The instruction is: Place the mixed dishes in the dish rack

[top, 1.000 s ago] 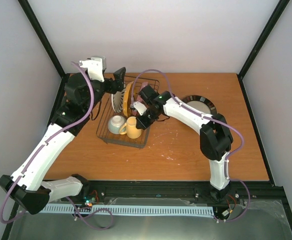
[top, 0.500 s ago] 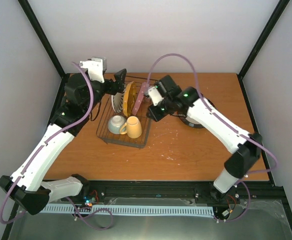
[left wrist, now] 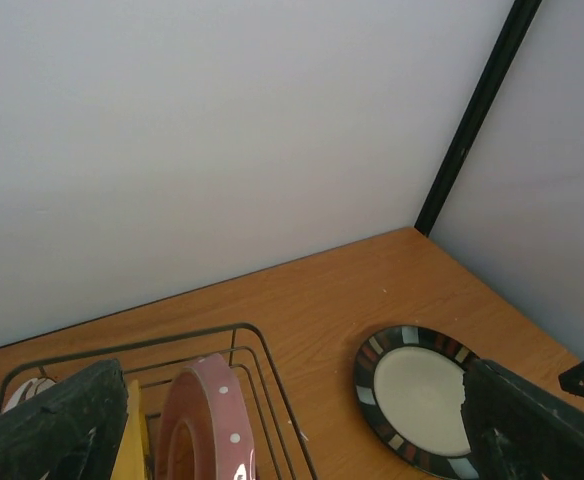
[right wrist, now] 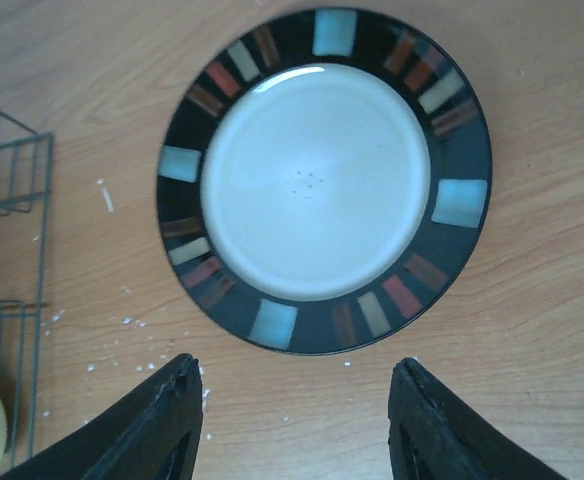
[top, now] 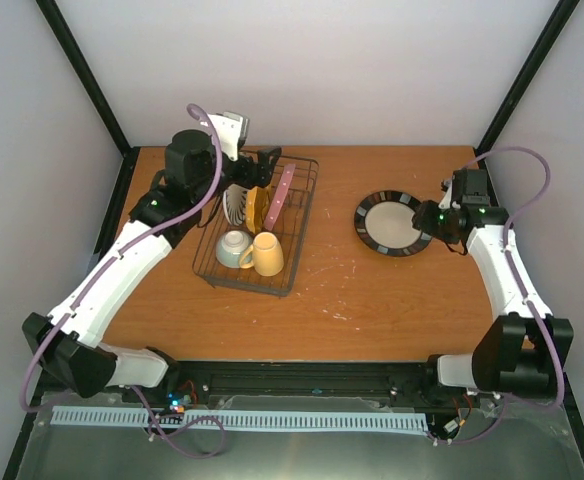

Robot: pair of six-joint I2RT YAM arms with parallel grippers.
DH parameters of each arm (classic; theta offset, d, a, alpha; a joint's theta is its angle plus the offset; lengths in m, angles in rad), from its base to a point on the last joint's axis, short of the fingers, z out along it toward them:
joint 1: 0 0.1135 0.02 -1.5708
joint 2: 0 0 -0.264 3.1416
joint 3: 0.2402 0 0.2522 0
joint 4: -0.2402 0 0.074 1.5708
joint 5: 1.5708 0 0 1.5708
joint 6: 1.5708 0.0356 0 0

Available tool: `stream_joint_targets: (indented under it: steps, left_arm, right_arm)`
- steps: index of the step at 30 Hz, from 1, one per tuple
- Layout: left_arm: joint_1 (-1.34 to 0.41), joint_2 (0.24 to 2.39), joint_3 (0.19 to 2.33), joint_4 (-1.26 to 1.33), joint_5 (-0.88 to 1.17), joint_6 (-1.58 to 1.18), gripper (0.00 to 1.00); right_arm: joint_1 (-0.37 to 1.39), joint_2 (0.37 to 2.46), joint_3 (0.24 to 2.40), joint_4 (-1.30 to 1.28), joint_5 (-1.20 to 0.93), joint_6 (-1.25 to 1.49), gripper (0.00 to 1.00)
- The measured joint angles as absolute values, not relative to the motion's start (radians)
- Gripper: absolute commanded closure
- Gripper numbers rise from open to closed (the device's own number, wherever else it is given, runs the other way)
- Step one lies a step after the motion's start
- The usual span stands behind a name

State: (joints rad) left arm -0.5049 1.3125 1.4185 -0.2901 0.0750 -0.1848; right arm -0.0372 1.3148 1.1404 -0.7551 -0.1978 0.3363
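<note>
- Dish rack (top: pixel 212 262) sits left of centre on the worktop (top: pixel 352 300). The far half holds three plates on edge between the divider wires: striped plate (top: pixel 235 205), orange-yellow plate (top: pixel 259 205) and pink plate (top: pixel 283 195).
- The near half holds the bowl (top: pixel 234 247) and yellow mug (top: pixel 265 256), side by side and touching. Wires prop the plates; the round items take the undivided end.
- One item is not loaded: the dark-rimmed plate (right wrist: pixel 322 180) lies flat on the worktop, face up, well apart from the rack on its right.
- Right claw (right wrist: pixel 294 420) is about half open and empty, facing down just short of that plate's rim. Neither finger touches it. Looks lined up for a rim pinch.
- Left claw (left wrist: pixel 292 430) is wide open and empty, hovering over the rack's far end above the plates. Probably there to steady or receive.
- Edges: the plate's rim lies low on the worktop, so a finger has to get under it. My guess is tilt it or slide it first.
- Room: bare worktop between plate and rack, nothing in the path. The likely free slot is right of the pink plate, against the rack's right wall. It's tight, and the pink plate leans.
</note>
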Motion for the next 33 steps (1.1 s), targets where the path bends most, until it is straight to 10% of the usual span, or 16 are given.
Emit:
stream_joint_targets:
  steps: [33]
  left_arm:
    - [-0.505,1.393,1.414,-0.284,0.091,-0.142,0.08]
  right_arm:
    - [-0.174,1.739,0.977,-0.430,-0.284,0.472,0.49]
